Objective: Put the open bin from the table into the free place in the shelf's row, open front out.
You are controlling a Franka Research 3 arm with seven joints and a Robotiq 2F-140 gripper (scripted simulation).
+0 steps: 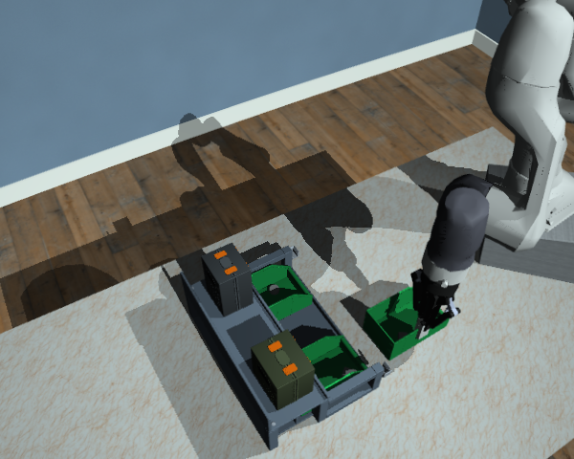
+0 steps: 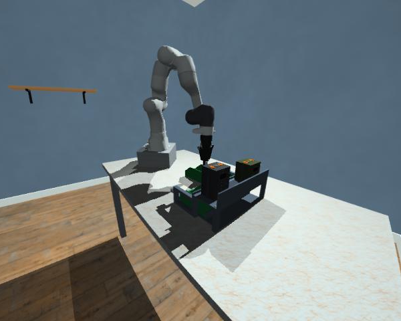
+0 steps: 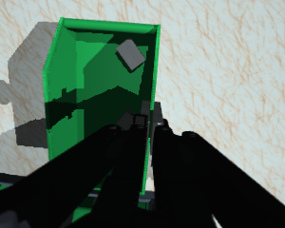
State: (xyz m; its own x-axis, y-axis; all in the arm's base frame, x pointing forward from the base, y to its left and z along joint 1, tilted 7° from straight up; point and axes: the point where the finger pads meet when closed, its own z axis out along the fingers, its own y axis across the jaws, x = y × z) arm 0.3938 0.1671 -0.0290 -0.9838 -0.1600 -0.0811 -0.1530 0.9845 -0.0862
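The green open bin [image 1: 401, 323] is on the table to the right of the grey shelf [image 1: 277, 336]. In the wrist view the bin [image 3: 102, 95] holds a grey part [image 3: 130, 54] near its far end. My gripper [image 1: 428, 323] points down at the bin's right side wall. Its fingers are shut on that thin wall, one inside and one outside. The free place [image 1: 304, 328] in the row lies between two green bins [image 1: 282, 291] [image 1: 334, 360] on the shelf. In the exterior view my gripper [image 2: 205, 159] stands just behind the shelf [image 2: 221, 193].
A dark grey box [image 1: 226, 278] and an olive box [image 1: 281, 367], both with orange clasps, stand on the shelf's upper board behind the bins. My arm's base [image 1: 534, 237] sits on a grey block at the table's far right.
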